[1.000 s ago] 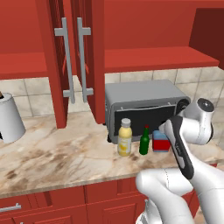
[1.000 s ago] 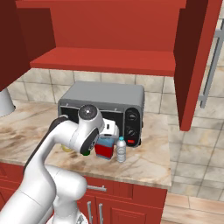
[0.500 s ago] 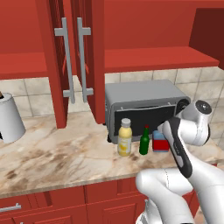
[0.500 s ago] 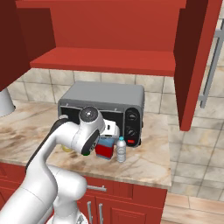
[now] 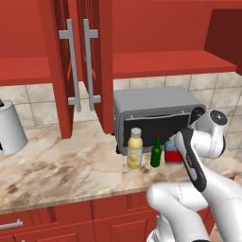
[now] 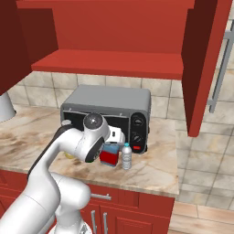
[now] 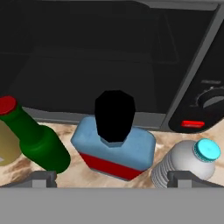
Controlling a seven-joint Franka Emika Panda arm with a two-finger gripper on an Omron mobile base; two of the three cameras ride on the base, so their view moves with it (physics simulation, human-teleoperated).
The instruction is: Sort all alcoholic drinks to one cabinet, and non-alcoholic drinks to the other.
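Observation:
My gripper [image 7: 113, 179] is open and hangs just above the squat red-and-blue bottle [image 7: 116, 151] with a black cap, one fingertip [image 7: 43, 178] on each side of it. Nothing is held. The bottle stands on the counter in front of the toaster oven [image 7: 109, 57]. Left of it in the hand view are the green bottle [image 7: 39, 142] with a red cap and an edge of the yellow juice bottle [image 7: 5, 151]. The water bottle [image 7: 186, 164] is on its right. From the base I see the juice bottle [image 5: 134, 149], green bottle [image 5: 156, 152], water bottle [image 6: 126, 156] and red-and-blue bottle [image 6: 109, 156].
The wall cabinet doors with two silver handles [image 5: 80, 61] stand open at the upper left. A red shelf [image 6: 109, 64] runs above the toaster oven [image 6: 109, 103]. The single-handle door [image 6: 203, 68] hangs open on the right. A white paper towel roll stands at the counter's far left.
The hand has crept slightly lower toward the bottles. The bottles and cabinet doors have not moved.

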